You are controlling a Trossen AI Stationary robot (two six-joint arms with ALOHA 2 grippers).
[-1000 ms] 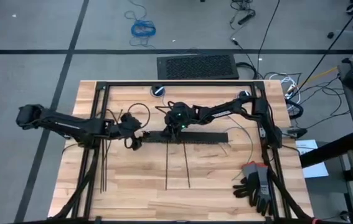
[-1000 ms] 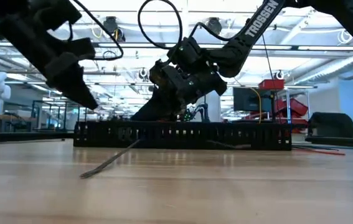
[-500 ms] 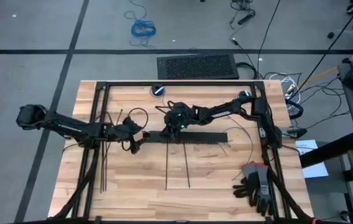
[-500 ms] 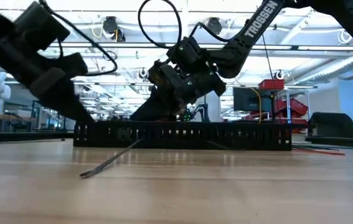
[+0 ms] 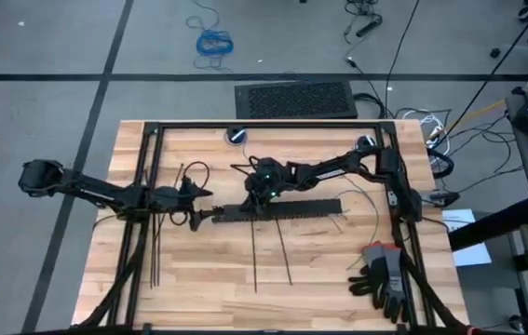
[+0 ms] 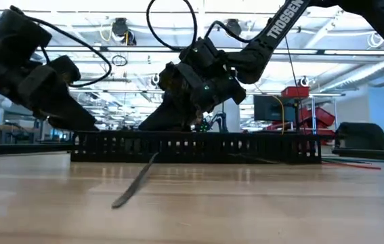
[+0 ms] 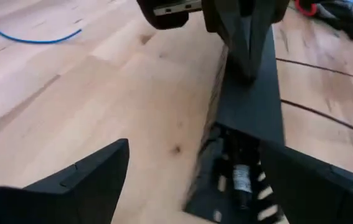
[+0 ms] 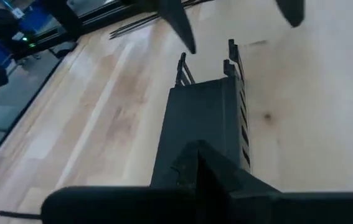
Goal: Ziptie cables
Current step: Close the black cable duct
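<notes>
Two arms are over the wooden counter [image 5: 198, 279], both at the black slotted bar [image 5: 282, 208] that lies across its middle. My left pincer [image 5: 196, 213] sits at the bar's left end with its fingers [image 7: 83, 177] spread wide, one on either side of the bar's end in the left wrist view; nothing is gripped between them. My right pincer [image 5: 262, 193] is on the bar a little left of its middle, pressed down onto the flat black cover; in the right wrist view its fingers [image 8: 188, 171] meet on top of that cover, closed narrow, and I cannot confirm anything held between them. The bar's upright slotted teeth show beyond the cover's far end in that same view. The zipties [image 5: 154, 251] lie in three places: a group of thin black strips by the counter's left frame rail, and two single strips [image 5: 285, 251] running from the bar toward the near edge of the counter, one of them seen in the low view as a flat strip [image 6: 134, 183] lying on the wood in front of the bar. Some cables [image 5: 338, 220] show as a few thin wires at the bar's right end, too fine to describe further. A pair of grey and black work gloves [image 5: 383, 274] rests at the near right corner of the counter, well apart from both pincers.
</notes>
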